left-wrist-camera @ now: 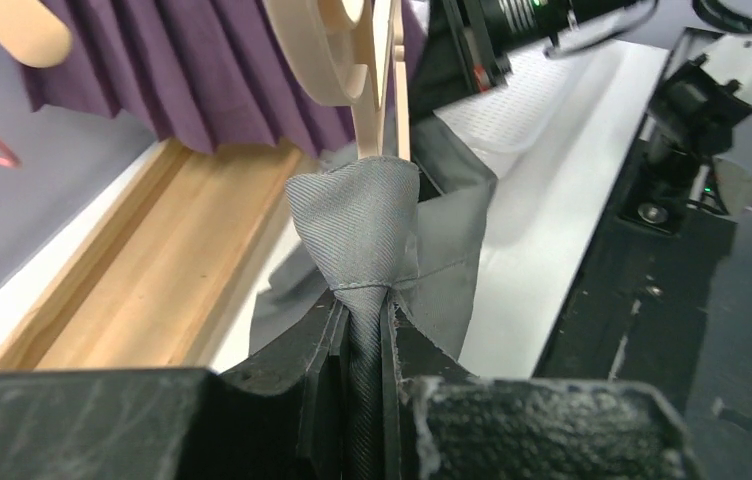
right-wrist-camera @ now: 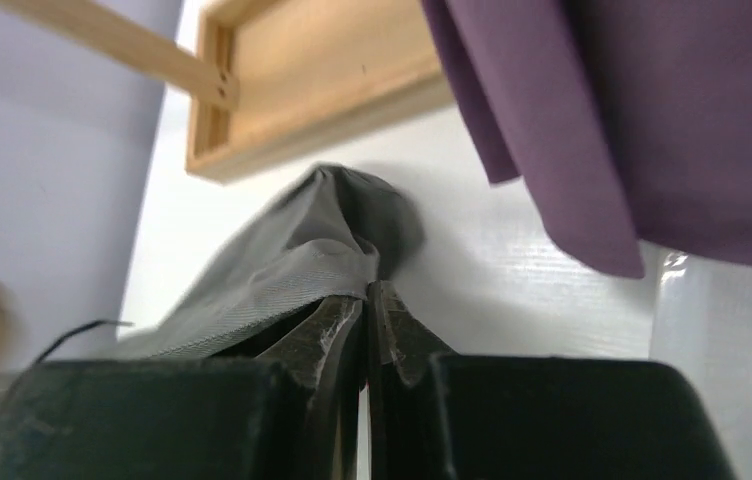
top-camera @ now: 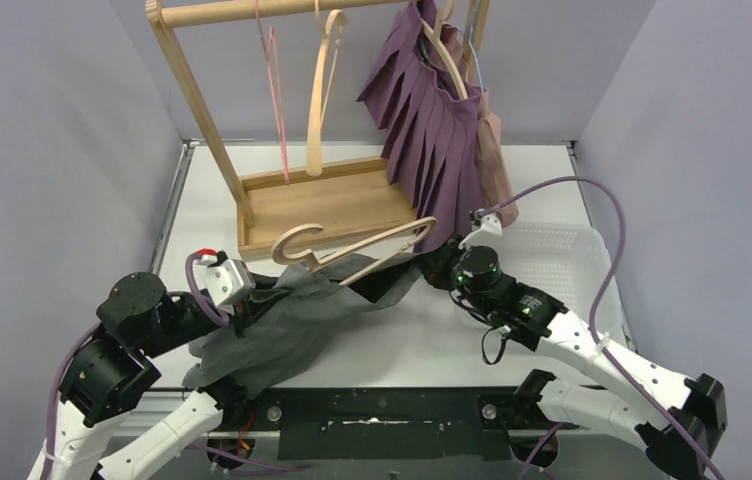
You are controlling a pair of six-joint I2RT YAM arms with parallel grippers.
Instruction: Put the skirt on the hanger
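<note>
Step in hand: getting the waist of the grey skirt onto the loose wooden hanger. Looks to me like the threading part, not the hanging-up part yet.
Where the skirt is: held up above the white table between the two grippers, mostly toward the left arm, with the loose lower part hanging toward the near edge.
Where the hanger is: lying tilted across the top of the skirt, hook toward the left. From the left wrist view one arm of it runs down to the bunched cloth. Whether it's actually inside the waistband, can't tell.
Left gripper: squeezed tight on a fold of the grey cloth, which puffs out in a knot just above the fingers.
Right gripper: fingers pressed together, and the skirt's edge looks caught right at the tips, near the hem of the purple skirt hanging on the rack.
Next move, my guess: pull the two pinches apart so the waist goes taut, then work it along the hanger arms.
Watch out for: the hanger isn't held by anything, so it could slide off the cloth. The white basket sits just beside the right arm too.
</note>
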